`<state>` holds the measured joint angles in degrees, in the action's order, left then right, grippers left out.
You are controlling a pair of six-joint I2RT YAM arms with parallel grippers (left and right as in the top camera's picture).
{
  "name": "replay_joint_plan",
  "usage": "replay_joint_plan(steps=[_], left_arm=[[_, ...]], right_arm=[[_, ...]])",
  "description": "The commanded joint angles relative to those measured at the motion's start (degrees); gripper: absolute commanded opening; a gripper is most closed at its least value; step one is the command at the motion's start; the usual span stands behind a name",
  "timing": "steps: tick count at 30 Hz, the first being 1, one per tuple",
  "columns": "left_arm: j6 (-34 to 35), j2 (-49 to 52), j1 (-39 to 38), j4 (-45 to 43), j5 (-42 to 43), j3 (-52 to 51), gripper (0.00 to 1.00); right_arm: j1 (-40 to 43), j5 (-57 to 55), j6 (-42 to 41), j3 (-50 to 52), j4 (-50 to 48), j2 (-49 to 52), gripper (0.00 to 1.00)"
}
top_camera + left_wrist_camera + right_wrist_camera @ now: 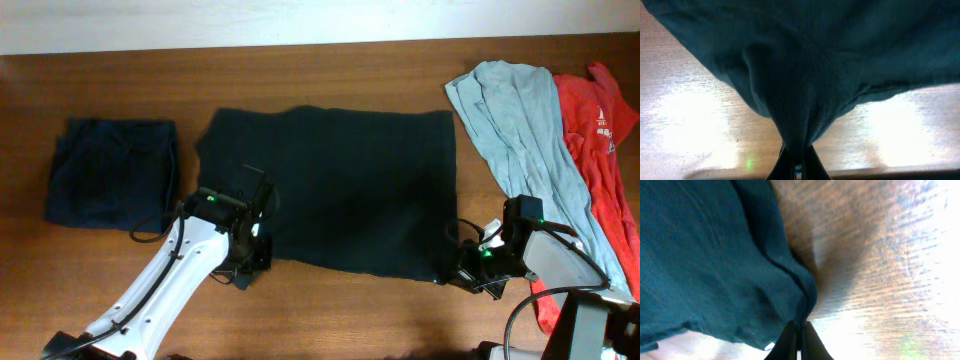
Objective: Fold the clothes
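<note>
We see the black garment [350, 190] spread flat as a rough rectangle in the middle of the brown wood-grain worktop [330, 60]. Its knit is matte, with soft shallow creases. Our left hand [797, 162] is clamped on the garment's near edge toward the left corner. The cloth gathers into a narrowing pleat that runs down between the closed dark fingers. Our right hand [800, 337] is shut on the near right corner, its two slim fingers pressed together over the stitched hem, which curls into a rounded fold just above them.

A navy garment [110, 172] lies folded into a neat square well to the left. A pale blue-grey garment [520, 120] lies in long rumpled ridges on the right, touching a crumpled red garment [600, 140] at the worktop's right edge.
</note>
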<state>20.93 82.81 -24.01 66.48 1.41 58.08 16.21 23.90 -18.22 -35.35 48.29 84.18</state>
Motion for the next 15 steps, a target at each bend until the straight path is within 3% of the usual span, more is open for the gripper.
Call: replay_joint_plan(steps=[1,7,11,15], left_arm=[[-0.87,-1.01,-0.17,1.97,-0.81,0.76,0.01],[1.14,-4.66,-0.17,8.07,-0.83,0.76,0.01],[0.76,-6.38,-0.17,6.6,-3.08,0.76,0.01],[-3.15,-5.92,-0.17,1.07,-3.45,0.76,0.02]], right_arm=[[0.31,-0.61,0.87,-0.11,2.75,-2.4,0.04],[0.33,-3.76,1.4,-2.71,10.62,-14.43,0.04],[0.31,-3.34,0.48,-5.25,8.13,-21.94,0.04],[0.31,-1.6,-0.98,-5.97,3.28,-22.34,0.04]])
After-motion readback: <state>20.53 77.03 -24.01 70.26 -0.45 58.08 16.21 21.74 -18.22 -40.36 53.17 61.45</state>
